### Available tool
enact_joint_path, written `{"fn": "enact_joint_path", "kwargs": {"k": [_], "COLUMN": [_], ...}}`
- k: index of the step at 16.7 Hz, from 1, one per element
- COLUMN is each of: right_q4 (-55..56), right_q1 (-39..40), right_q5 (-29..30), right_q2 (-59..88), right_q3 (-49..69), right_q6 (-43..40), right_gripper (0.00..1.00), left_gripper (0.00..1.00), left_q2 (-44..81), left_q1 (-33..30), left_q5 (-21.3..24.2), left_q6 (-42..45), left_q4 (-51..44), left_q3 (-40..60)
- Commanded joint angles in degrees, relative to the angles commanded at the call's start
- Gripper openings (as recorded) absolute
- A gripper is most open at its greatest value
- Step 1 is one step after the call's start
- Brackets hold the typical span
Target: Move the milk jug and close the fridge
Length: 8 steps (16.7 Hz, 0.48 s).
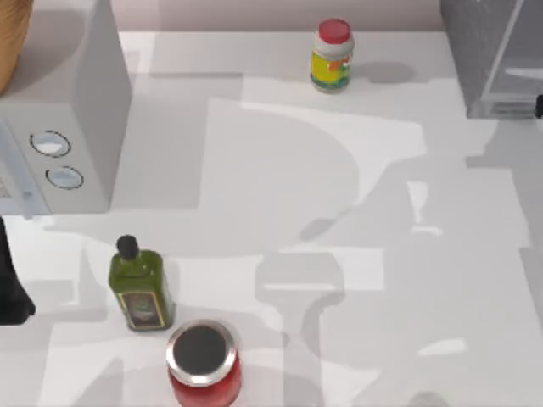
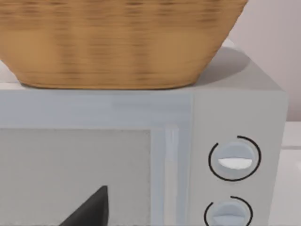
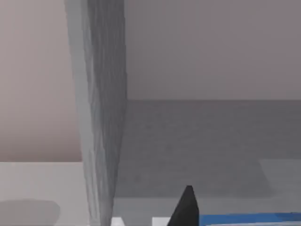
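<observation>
The fridge [image 1: 488,59] is a grey box at the table's back right corner, with a translucent panel [image 1: 522,47] on its right part. A dark bit of my right arm [image 1: 539,105] shows at the right edge, by the fridge's front. In the right wrist view, my right gripper [image 3: 186,209] faces the fridge's grey inside [image 3: 202,141], past its wall edge [image 3: 101,117]. A blue strip, probably the milk jug [image 3: 249,219], lies right beside it. My left gripper [image 2: 89,212] is parked at the left, in front of the white appliance.
A white appliance [image 1: 81,102] with two dials stands back left, and a wicker basket [image 2: 117,42] sits on it. A red-capped, yellow-labelled jar [image 1: 332,56] stands at the back. A green bottle [image 1: 140,287] and a red jar with a silver lid [image 1: 204,363] stand front left.
</observation>
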Motion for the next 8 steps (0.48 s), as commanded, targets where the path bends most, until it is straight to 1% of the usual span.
{"fn": "enact_joint_path", "kwargs": {"k": [6,8], "right_q4": [-14.2,-18.8], "right_q1": [-5.1,-6.6], "right_q5": [-3.8,-4.9], "right_q2": [17.4,22.1], "right_q3": [26.4,33.4], "right_q6": [-1.2,-1.7], "right_gripper": [0.00,0.00], "left_gripper": [1.00,1.00], "left_q2": [0.0,0.0], "left_q1": [0.0,0.0], "left_q5": [0.0,0.0], "left_q6": [0.0,0.0], "left_q4": [0.0,0.0], "left_q3": [0.0,0.0]}}
